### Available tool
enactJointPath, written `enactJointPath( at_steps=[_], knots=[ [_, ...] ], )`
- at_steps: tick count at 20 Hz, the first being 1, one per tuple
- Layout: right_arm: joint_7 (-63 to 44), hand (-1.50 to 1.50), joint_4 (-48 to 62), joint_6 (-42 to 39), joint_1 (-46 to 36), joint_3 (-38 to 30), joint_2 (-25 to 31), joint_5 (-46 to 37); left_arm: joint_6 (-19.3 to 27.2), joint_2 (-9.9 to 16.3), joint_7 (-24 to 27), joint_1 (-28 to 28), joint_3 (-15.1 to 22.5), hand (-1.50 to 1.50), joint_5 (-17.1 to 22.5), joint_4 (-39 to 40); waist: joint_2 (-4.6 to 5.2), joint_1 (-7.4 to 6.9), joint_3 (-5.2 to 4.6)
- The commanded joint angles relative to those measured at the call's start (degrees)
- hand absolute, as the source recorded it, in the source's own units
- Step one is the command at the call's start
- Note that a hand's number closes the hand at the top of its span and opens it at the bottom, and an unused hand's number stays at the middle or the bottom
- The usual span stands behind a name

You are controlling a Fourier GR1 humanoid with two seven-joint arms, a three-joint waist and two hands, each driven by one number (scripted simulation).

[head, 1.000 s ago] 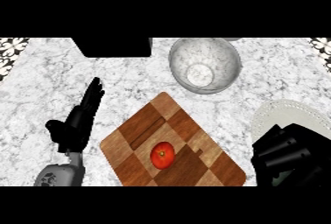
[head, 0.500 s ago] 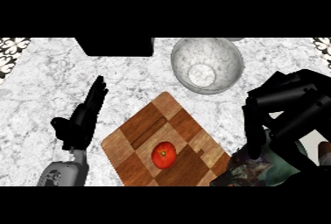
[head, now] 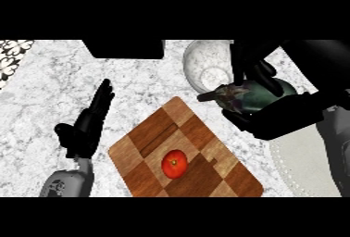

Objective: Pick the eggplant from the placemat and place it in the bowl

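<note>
right robot hand [head: 287, 118] clamped round eggplant [head: 254, 96] beside bowl [head: 205, 65]; left robot hand [head: 87, 125] open-fingered

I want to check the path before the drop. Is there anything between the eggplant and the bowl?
Nothing visible stands between them. The right hand holds the eggplant lifted, its stem end already beside the bowl. The tomato lies on the cutting board, away from that path.

Pretty flat, even light here, nothing harsh. The marble counter [head: 137, 83] reads bright with no real glare. The right hand [head: 273, 121] is just a black mass, and detail between its fingers [head: 246, 60] gets lost. Shadows under things barely show.
</note>
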State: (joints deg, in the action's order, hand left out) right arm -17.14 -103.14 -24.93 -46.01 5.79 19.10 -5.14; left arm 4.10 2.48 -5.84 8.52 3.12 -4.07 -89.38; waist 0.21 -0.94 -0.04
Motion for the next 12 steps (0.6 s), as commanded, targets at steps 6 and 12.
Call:
enactJointPath(
  at_steps=[6, 12],
  knots=[
    [21.1, 1.5, 26.7, 9.8, -4.8, 3.3, -0.3, -20.4, -1.2, 0.3, 1.0, -0.7, -0.2, 0.0, 0.7, -0.3, 0.43, -1.15, 0.03],
    [33.0, 1.5, 46.0, 17.3, -9.4, 1.2, -0.5, -25.8, -2.1, 0.4, 0.6, -1.8, 0.5, 0.0, 1.0, -2.1, 0.46, -1.36, 0.05]
  ],
)
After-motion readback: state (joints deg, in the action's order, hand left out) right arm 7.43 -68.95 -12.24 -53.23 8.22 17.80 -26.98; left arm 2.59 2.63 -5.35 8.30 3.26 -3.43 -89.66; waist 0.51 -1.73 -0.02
